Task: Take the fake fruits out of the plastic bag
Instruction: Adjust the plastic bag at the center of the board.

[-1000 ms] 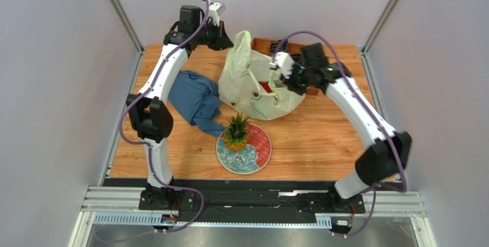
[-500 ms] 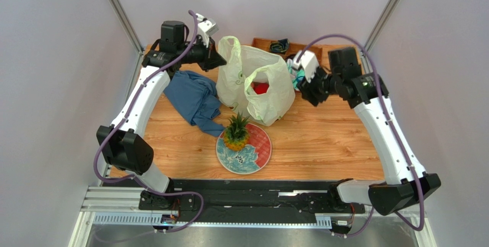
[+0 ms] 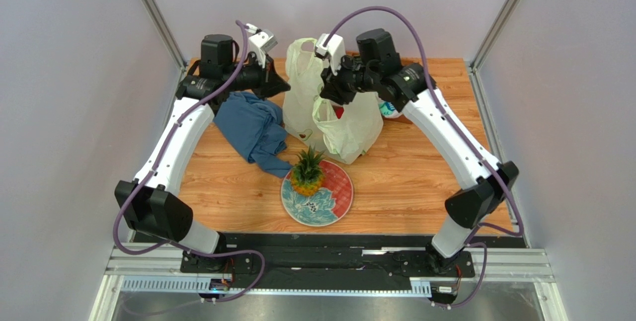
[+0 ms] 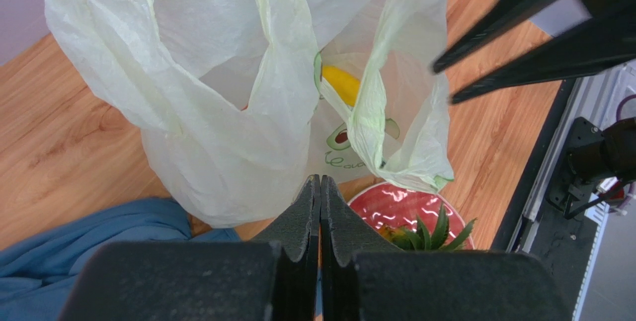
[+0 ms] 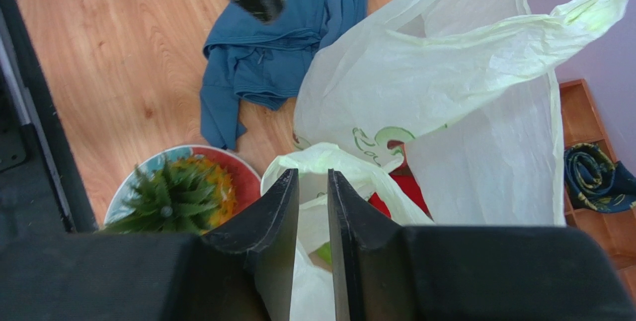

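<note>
Surface (image 3: 418, 179): wood, with both arms reaching to its far middle.

Plastic bag (image 3: 351, 123): hangs upright between the two arms at the far centre. Its mouth faces up and its base is just behind the plate.

Left tool (image 4: 321, 183): jaws pressed together, close against the bag's left side. Whether any film is nipped between them does not show.

Right tool (image 5: 311, 179): jaws nearly together with nothing between them. No grip on the bag.

Blue cloth (image 3: 254, 127): crumpled to the left of the bag. Not part of the job.

Plate (image 3: 348, 187): near centre of the surface.

Pineapple (image 3: 307, 173): out of the bag and standing on the plate. One fruit done.

Left to do: a yellow mango (image 4: 341, 84) shows through the film, and a red fruit (image 5: 399, 194) lies low inside the bag. Others may sit beneath, hidden.

Judgement: early going, with most of the set yet to come out.
</note>
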Controlling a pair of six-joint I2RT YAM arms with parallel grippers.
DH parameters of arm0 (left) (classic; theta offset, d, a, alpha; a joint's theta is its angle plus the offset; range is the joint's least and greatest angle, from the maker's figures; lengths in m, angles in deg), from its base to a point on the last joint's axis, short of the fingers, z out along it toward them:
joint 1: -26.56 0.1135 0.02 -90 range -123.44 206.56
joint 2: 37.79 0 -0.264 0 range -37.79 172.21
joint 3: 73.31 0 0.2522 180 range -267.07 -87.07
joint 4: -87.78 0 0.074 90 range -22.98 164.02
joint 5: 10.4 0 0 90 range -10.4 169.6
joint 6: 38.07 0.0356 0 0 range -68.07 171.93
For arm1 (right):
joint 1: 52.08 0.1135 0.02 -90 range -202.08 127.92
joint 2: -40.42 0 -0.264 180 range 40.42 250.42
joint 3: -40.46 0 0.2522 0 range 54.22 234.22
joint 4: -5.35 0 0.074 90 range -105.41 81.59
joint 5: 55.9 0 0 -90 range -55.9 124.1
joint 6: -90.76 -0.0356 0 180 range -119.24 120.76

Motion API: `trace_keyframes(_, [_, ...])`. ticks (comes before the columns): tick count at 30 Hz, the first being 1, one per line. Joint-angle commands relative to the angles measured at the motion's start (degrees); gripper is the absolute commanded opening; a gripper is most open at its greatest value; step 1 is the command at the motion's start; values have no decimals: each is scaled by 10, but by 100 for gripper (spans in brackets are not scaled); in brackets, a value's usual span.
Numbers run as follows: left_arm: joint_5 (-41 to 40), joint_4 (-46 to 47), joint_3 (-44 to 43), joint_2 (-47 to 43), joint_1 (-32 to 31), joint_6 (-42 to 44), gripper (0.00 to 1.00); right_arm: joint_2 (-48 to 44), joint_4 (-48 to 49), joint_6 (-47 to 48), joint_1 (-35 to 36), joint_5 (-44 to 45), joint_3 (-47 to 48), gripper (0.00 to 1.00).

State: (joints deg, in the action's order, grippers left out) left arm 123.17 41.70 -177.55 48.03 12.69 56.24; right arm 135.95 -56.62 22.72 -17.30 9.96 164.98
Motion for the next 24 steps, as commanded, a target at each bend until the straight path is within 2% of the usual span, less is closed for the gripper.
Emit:
trace_keyframes(1, [1, 11, 4, -38, 1, -7, 0, 29, 107, -37, -2, 36, 11, 24])
trace_keyframes(4, [5, 14, -4, -40, 1, -17, 0, 60, 118, -36, -6, 66, -3, 22])
trace_keyframes(5, [14, 26, -8, -39, 0, -28, 5, 66, 123, -37, -11, 69, -10, 22])
trace_keyframes(7, [21, 57, -21, -29, 0, -55, 29, 70, 126, -37, -14, 86, -36, 21])
trace_keyframes(8, [24, 78, -33, -21, -5, -80, 46, 69, 126, -37, -16, 86, -45, 21])
trace_keyframes(11, [26, 93, -99, 38, -19, -133, 57, 45, 130, -37, -19, 93, -90, 21])
trace_keyframes(14, [13, 123, -131, 85, -39, -173, 61, 10, 131, -34, -22, 96, -134, 22])
trace_keyframes(20, [-76, 135, -178, 170, -78, -174, 61, -30, 127, -46, -38, 103, -174, 23])
trace_keyframes(24, [-101, 145, -222, 230, -100, -167, 60, -63, 122, -50, -45, 107, -205, 24])
